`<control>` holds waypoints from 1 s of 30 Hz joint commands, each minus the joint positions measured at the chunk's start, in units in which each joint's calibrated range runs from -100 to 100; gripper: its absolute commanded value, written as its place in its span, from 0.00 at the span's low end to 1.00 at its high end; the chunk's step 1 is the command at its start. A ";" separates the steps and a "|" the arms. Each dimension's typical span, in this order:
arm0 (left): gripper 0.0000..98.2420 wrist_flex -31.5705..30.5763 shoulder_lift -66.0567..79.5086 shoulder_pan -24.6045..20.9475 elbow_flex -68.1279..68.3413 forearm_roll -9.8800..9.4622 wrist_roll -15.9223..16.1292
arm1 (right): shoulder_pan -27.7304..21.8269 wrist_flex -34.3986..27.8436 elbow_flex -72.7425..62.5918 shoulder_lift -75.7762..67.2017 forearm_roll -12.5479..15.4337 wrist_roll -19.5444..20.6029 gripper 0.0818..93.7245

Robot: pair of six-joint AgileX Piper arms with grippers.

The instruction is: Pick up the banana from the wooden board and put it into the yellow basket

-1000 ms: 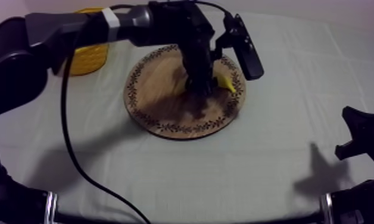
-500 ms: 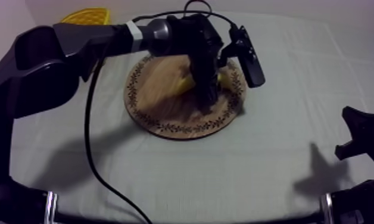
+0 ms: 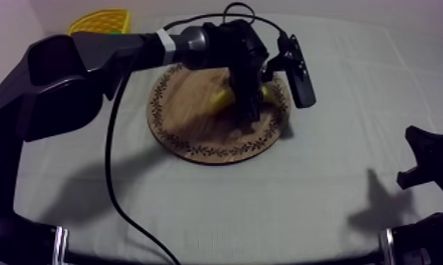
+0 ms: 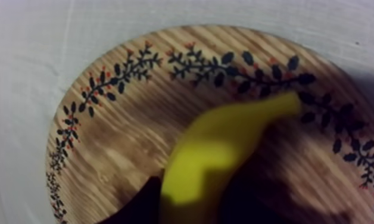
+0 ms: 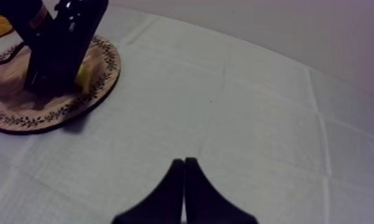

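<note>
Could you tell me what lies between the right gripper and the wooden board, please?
Only bare cloth lies between the right gripper and the board, as the right wrist view shows.

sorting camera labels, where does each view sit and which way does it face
Top view: overhead, slanting down on the board and basket; left arm reaches in, right arm rests at the edge.
Left wrist view: on the left arm, facing down at the banana between its jaws over the board.
Right wrist view: on the right arm, facing across the cloth toward the board; its jaws lie shut.
Shared: the board in all three; the left arm in top and right wrist.
</note>
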State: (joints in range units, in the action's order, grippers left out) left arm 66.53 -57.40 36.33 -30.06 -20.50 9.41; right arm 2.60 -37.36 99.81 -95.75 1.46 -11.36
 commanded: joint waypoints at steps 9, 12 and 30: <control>0.23 0.15 1.91 -0.21 1.30 0.22 -0.37 | 0.00 0.02 -0.03 0.00 0.03 0.01 0.00; 0.21 0.82 4.28 -0.54 2.74 0.42 -0.36 | 0.00 0.02 -0.03 0.00 0.03 0.01 0.00; 0.20 3.22 36.58 -4.70 21.86 3.06 -2.43 | 0.00 0.02 -0.03 0.00 0.03 0.01 0.00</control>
State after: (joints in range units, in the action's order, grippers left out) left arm 69.70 -26.85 32.07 -11.86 -17.76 7.02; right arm 2.60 -37.27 99.81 -95.75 1.46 -11.36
